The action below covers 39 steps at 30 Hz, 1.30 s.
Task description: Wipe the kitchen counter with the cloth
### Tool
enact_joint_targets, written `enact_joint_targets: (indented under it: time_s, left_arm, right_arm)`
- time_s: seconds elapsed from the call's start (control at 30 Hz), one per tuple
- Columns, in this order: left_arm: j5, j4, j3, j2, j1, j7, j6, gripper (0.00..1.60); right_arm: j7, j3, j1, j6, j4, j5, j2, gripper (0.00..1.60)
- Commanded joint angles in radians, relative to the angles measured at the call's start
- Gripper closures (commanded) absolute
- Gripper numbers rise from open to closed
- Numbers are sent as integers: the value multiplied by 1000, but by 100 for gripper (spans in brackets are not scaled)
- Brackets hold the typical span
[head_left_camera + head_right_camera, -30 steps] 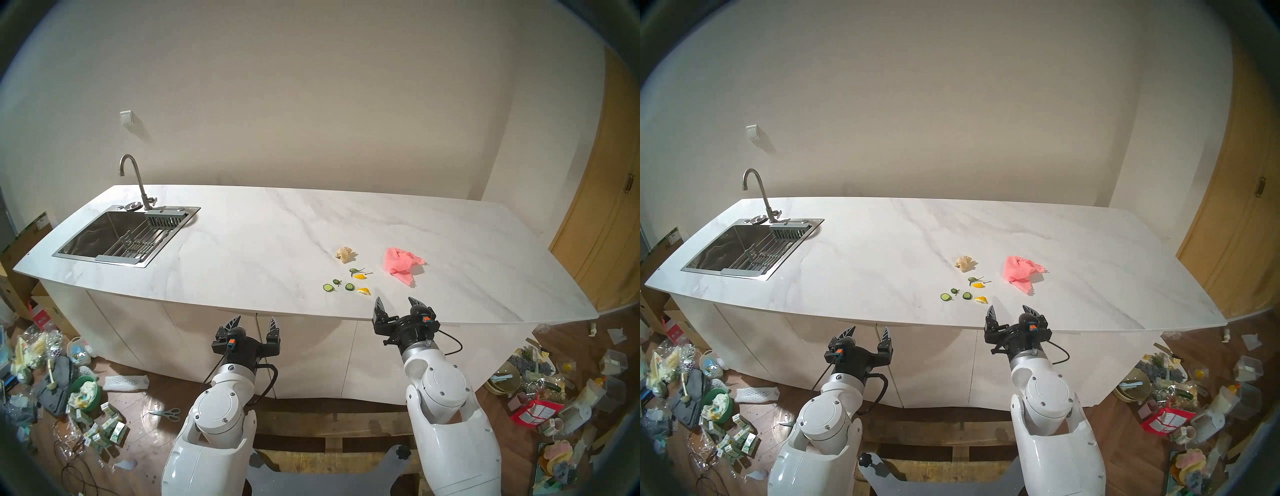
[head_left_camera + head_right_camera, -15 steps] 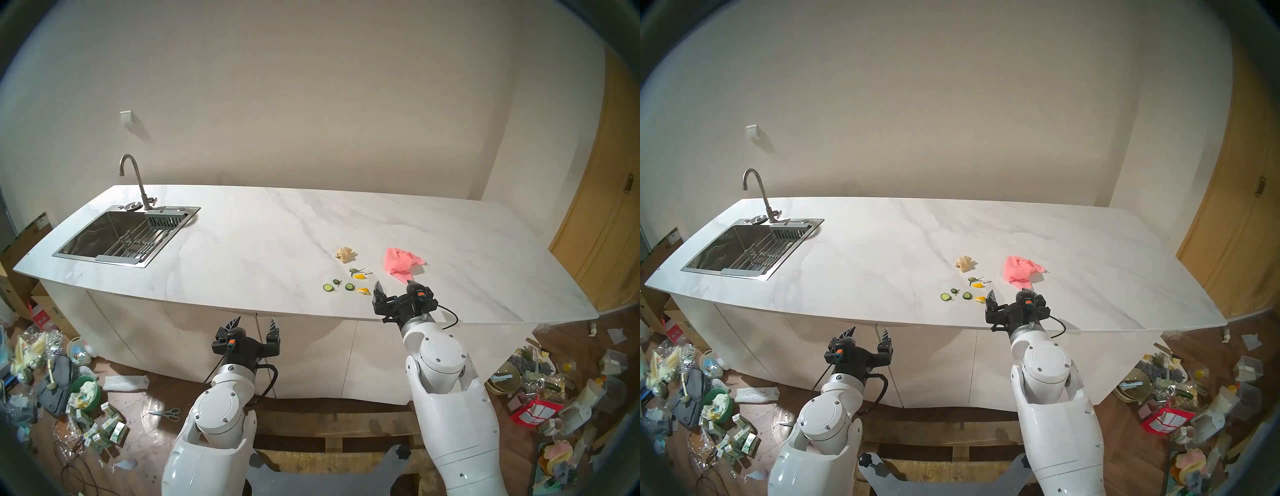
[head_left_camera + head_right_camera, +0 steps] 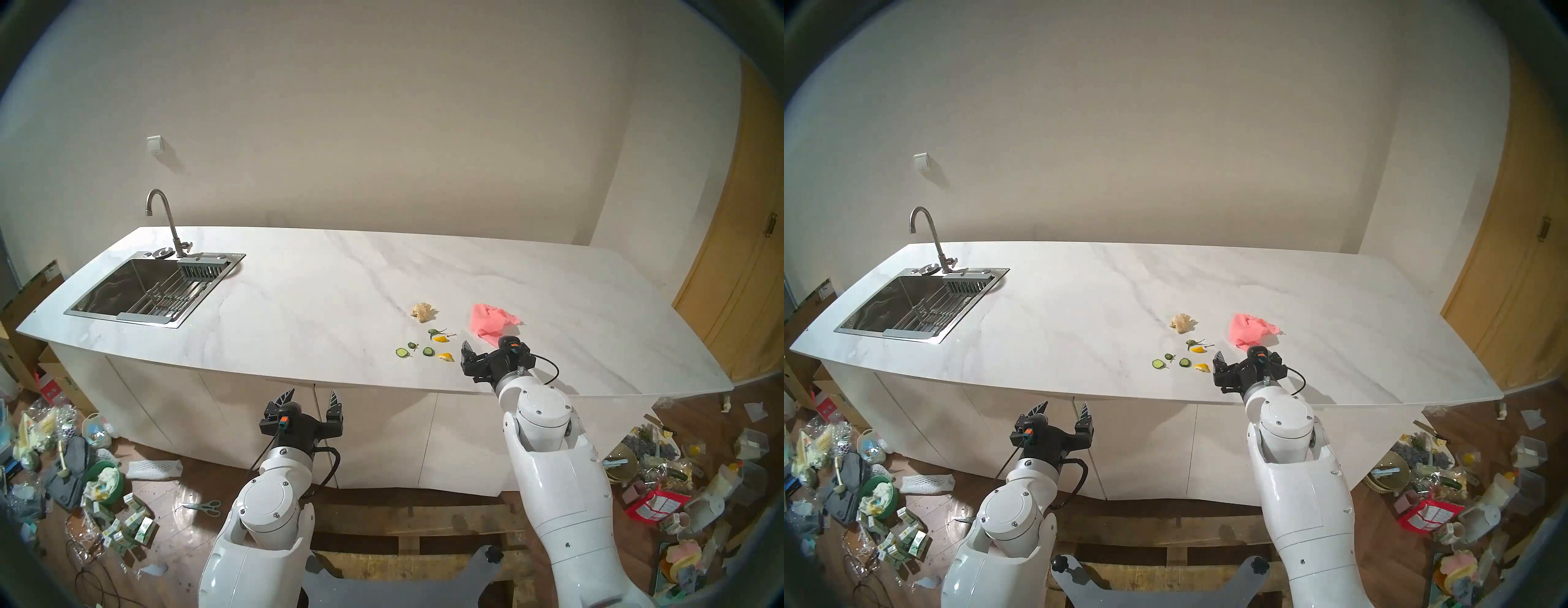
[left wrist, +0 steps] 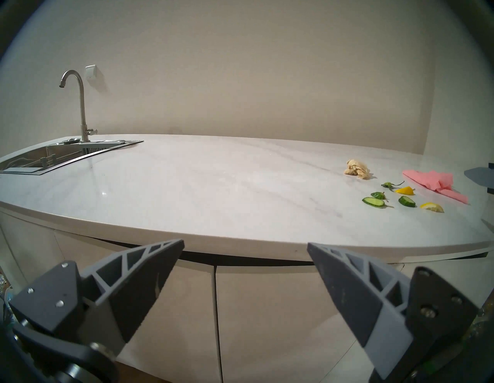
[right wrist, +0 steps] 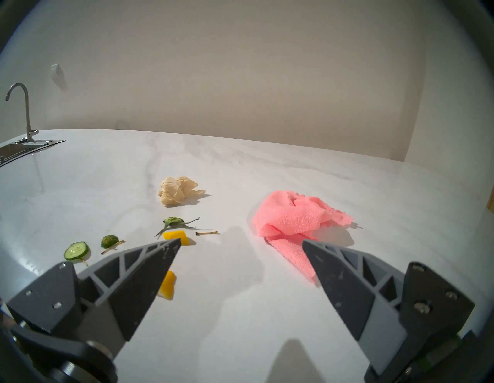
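Now the right gripper (image 5: pixel 242 244) hangs over the counter (image 3: pixel 322 297) with its jaws spread wide and nothing between them; the cloth (image 5: pixel 291 222) lies crumpled on the counter just ahead, its near corner beside the right finger; the left gripper (image 4: pixel 244 247) waits short of the counter's front edge, likewise spread and empty; vegetable scraps (image 5: pixel 77 250) lie left of the cloth.

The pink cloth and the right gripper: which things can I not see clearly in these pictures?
- Cloth: in the head views the right gripper hides its near corner.
- Right gripper: head views hide one finger behind the wrist camera; contact with the cloth cannot be told.
- Stem bits by the yellow piece: too small to name.
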Motion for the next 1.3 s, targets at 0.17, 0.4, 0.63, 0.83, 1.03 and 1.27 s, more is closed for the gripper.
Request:
enact_joint_targets:
  time_s: [0.17, 0.4, 0.63, 0.83, 1.03, 1.27]
  left_arm:
    - [0, -18, 2, 0, -11, -1, -7, 0]
    - [0, -15, 2, 0, -13, 1, -7, 0]
    - [0, -12, 2, 0, -14, 2, -7, 0]
    - [0, -9, 3, 0, -15, 3, -7, 0]
    - [0, -7, 3, 0, -17, 4, -7, 0]
    - [0, -4, 3, 0, -18, 5, -7, 0]
  right_arm:
    - [12, 18, 147, 68, 79, 12, 7, 0]
    - [3, 20, 229, 102, 153, 11, 0, 0]
    - [3, 14, 269, 114, 183, 6, 5, 0]
    - [-2, 9, 323, 132, 231, 1, 4, 0]
    - [-6, 1, 395, 155, 314, -9, 11, 0]
    - [-11, -8, 455, 170, 395, -25, 18, 0]
